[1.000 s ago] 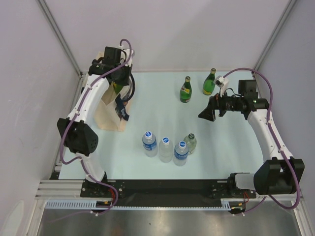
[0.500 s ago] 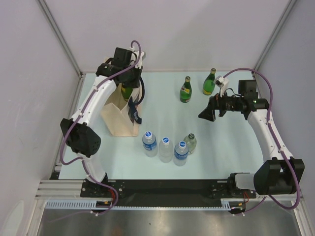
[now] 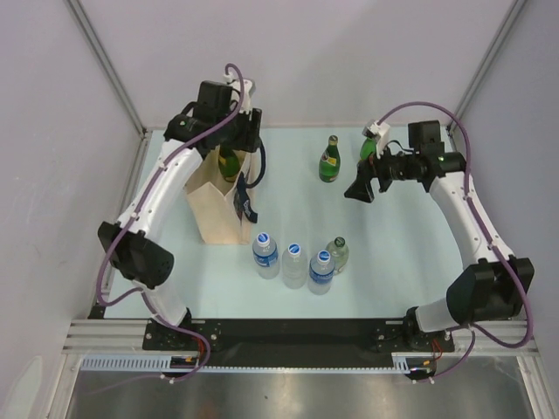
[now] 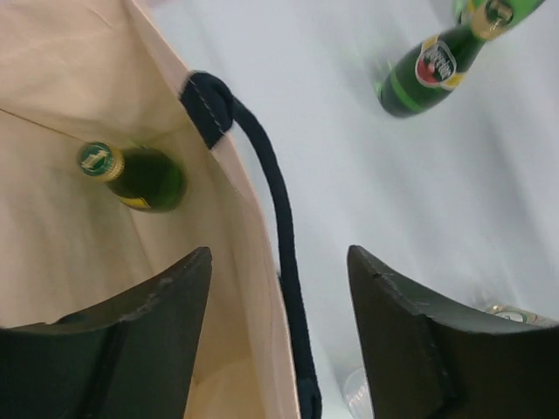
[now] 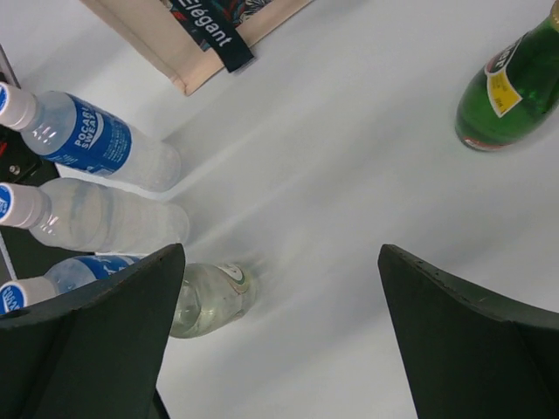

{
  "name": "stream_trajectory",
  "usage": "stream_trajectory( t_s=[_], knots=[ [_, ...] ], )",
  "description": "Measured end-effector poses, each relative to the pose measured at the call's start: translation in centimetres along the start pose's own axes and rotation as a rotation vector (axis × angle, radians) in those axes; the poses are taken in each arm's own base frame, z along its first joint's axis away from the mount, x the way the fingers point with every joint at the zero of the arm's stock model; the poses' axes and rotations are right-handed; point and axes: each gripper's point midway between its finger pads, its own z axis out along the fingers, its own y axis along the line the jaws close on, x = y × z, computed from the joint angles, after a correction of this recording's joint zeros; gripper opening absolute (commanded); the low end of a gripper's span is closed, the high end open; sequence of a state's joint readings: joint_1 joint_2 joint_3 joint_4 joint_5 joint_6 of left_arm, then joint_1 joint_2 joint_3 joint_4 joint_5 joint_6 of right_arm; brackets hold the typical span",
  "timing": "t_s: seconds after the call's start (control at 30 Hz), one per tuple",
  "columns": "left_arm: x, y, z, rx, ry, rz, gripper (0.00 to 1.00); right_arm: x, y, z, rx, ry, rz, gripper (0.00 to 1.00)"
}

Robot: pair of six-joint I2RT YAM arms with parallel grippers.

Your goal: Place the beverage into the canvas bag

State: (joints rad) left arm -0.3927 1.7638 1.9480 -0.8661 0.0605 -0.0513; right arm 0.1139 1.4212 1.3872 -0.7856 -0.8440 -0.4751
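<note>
The beige canvas bag (image 3: pixel 215 209) stands upright at the left, its navy handle (image 4: pixel 262 175) draped over the rim. A green bottle (image 3: pixel 229 164) leans inside it, gold cap up (image 4: pixel 140 175). My left gripper (image 4: pixel 279 253) hovers open above the bag's right rim (image 3: pixel 242 140), holding nothing. My right gripper (image 3: pixel 360 190) hangs open and empty over the table (image 5: pixel 281 249), beside two green bottles (image 3: pixel 328 160) (image 3: pixel 369 150) that stand at the back.
Three plastic water bottles (image 3: pixel 265 253) (image 3: pixel 294 264) (image 3: pixel 321 271) and a clear glass bottle (image 3: pixel 338 253) stand in a cluster at the front centre. The same glass bottle (image 5: pixel 205 301) shows under the right gripper. Walls enclose the table on three sides.
My left gripper has opened and let go of the bag's rim. The bag shifted right. My right arm swung back and left.
</note>
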Motion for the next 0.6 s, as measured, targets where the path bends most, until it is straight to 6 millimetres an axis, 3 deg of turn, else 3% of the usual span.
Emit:
stream_trajectory(
  t_s=[0.23,0.4,0.6],
  knots=[
    [-2.9,1.0,-5.9,-0.078,-0.190,-0.005,1.00,-2.5,-3.0,2.3,0.060,0.023,0.046,1.00],
    [-2.8,0.9,-10.1,-0.081,-0.332,-0.025,1.00,-4.6,-6.9,3.6,0.195,0.008,0.142,1.00],
    [-3.4,-0.9,-11.4,0.020,-0.422,-0.103,1.00,-5.8,-11.7,3.7,0.374,-0.014,0.215,0.95]
  ],
)
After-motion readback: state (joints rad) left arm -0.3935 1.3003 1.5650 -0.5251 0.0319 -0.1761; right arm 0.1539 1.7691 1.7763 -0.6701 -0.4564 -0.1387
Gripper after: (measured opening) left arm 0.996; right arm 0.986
